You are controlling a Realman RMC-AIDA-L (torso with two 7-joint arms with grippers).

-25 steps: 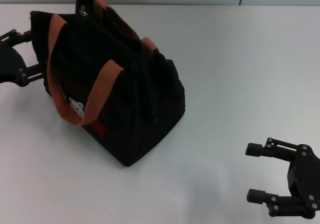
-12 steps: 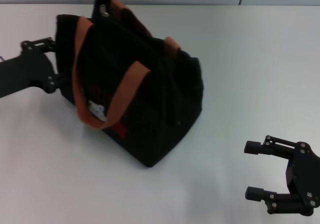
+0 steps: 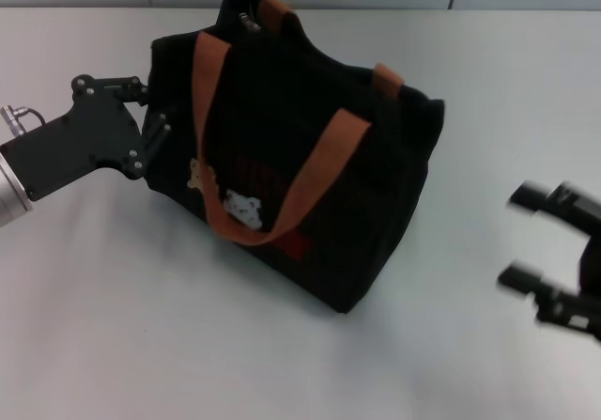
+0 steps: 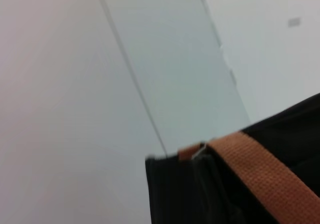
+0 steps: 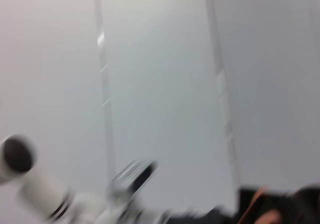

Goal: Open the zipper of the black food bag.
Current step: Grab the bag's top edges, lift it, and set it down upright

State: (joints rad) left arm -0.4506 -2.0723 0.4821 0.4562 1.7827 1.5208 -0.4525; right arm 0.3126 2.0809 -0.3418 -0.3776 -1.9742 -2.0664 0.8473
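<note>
the black food bag (image 3: 310,185) stands on the white table (image 3: 113,345), a little left of the middle, its rust-brown handles (image 3: 324,166) draped over the near side. the left gripper (image 3: 150,119) is pressed up against the bag's left end, its fingers (image 3: 161,129) touching the fabric; i can't tell whether they are clenched on it or only resting against it. the zipper runs along the bag's top edge, too dark to pick out, though a small metal piece (image 3: 248,21) shows at the far upper end. the right gripper (image 3: 535,241) sits well apart from the bag, off to its right and nearer the front of the table, its two fingers (image 3: 526,194) spread wide with nothing between them.
</note>
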